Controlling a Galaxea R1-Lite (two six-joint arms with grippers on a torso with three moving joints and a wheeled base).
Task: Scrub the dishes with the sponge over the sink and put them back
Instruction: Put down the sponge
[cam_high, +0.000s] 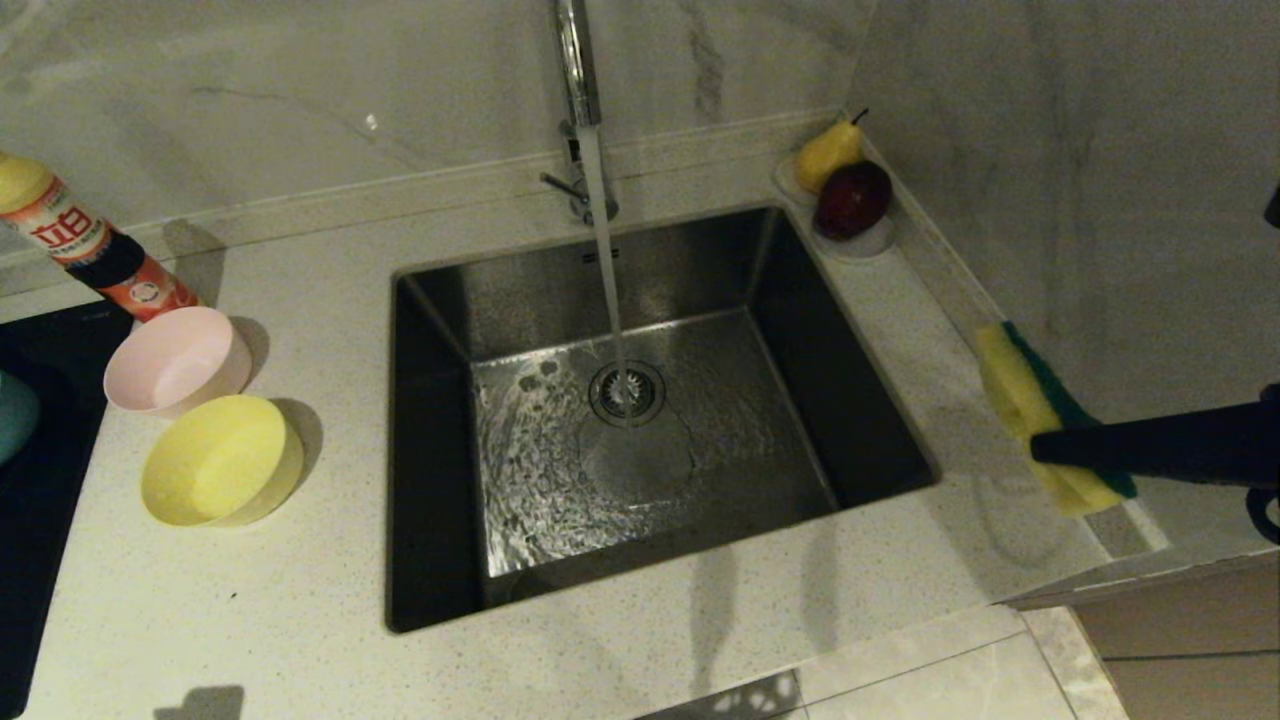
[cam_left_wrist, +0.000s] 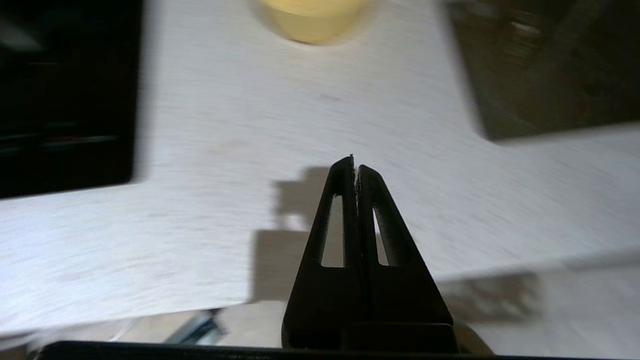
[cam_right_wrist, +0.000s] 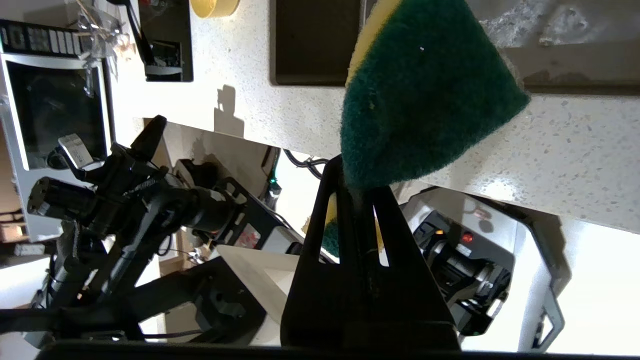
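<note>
One sponge (cam_high: 1040, 415), pinched by right gripper (cam_high: 1045, 447), stands lengthwise upright.

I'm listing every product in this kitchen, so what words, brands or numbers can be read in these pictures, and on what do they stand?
Bottle at the counter's back left: large red characters on its white label, 立白 (Liby).
Microwave in the right wrist view: a row of panel buttons, too small to read.
Bowls, sponge, sink: no text.

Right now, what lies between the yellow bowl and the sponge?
In the head view, the sink, with water running, lies between the yellow bowl and the sponge.
</note>
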